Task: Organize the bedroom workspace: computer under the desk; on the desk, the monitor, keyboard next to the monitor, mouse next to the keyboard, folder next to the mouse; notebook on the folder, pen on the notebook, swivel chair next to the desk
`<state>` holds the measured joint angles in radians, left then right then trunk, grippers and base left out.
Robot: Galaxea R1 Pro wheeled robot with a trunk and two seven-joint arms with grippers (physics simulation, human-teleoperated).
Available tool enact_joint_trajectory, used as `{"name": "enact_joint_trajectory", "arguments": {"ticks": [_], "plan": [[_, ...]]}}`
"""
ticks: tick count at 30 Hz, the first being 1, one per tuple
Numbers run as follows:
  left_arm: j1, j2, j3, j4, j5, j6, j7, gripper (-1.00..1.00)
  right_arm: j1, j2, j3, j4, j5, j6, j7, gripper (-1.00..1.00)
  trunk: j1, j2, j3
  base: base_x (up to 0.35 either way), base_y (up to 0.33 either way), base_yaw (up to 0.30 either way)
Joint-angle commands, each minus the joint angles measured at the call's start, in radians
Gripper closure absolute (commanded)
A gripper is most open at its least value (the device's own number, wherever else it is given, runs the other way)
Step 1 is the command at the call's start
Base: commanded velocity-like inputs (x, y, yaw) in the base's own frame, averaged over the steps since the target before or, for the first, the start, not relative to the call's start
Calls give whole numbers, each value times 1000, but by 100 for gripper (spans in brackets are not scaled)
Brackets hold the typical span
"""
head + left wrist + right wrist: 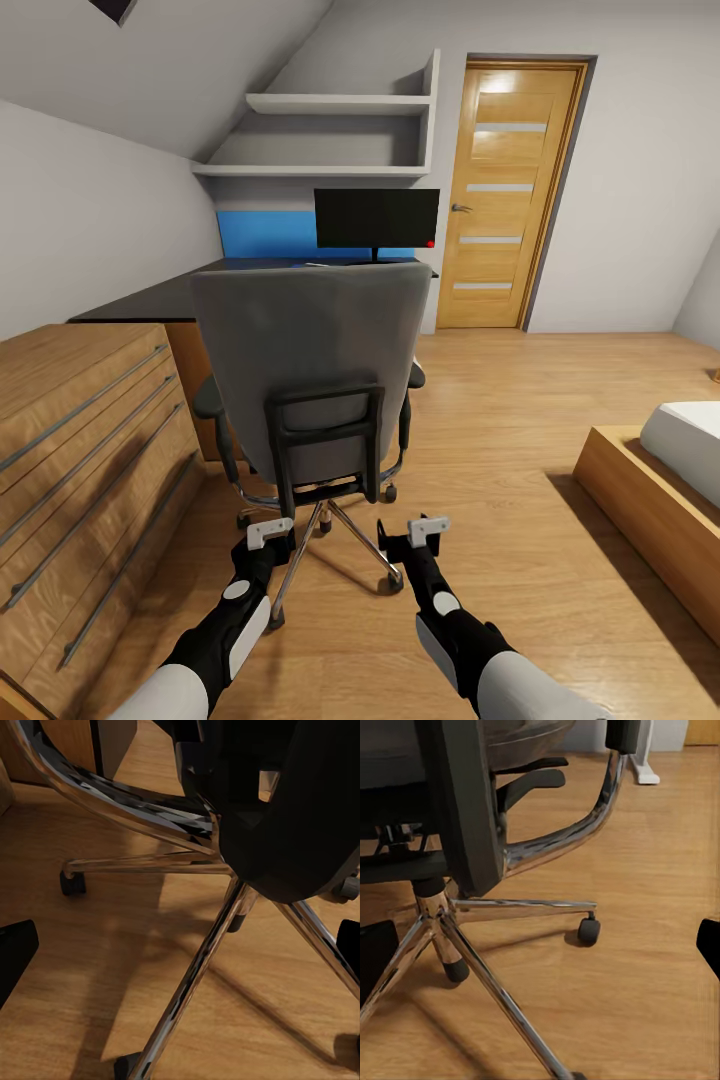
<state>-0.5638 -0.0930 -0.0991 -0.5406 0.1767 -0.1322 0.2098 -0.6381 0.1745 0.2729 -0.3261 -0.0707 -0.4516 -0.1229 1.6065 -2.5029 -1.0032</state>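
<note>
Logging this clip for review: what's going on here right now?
The robot stands behind the swivel chair, which faces the black desk carrying the monitor. Both arms reach low toward the chair's back. The left gripper and right gripper hover near the chrome star base, jaws open and holding nothing. A wooden drawer unit stands to the left, a door beyond.

The swivel chair (315,375), grey-backed with black armrests and a chrome star base on casters, stands upright on the wooden floor, its back to the camera, facing the black desk (150,298). The black monitor (376,218) stands upright on the tabletop.
</note>
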Motion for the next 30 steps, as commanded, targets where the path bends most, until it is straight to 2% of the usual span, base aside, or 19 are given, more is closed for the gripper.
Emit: {"name": "enact_joint_trajectory", "arguments": {"ticks": [1, 6, 11, 21, 30], "plan": [[-1, 1, -8, 1, 10, -4, 8, -100, -3, 0, 7, 1, -7, 5, -7, -100, 0, 0, -1, 0, 0, 0], [-1, 1, -8, 1, 10, -4, 8, -100, -54, 0, 6, -1, -7, 63, -9, -100, 0, 0, -1, 0, 0, 0], [-1, 2, -8, 2, 10, -5, 8, -100, -87, 0, 6, 2, -7, 83, 6, -100, 0, 0, -1, 0, 0, 0], [-1, 3, -8, 2, 10, -5, 8, -100, -93, 0, 7, 7, -6, 83, 110, -100, 0, 0, -1, 0, 0, 0], [-1, 3, -8, 3, 12, -6, 8, -100, -93, 0, 25, 8, -2, 80, 127, -100, 0, 0, -1, 22, 9, 0]]}}
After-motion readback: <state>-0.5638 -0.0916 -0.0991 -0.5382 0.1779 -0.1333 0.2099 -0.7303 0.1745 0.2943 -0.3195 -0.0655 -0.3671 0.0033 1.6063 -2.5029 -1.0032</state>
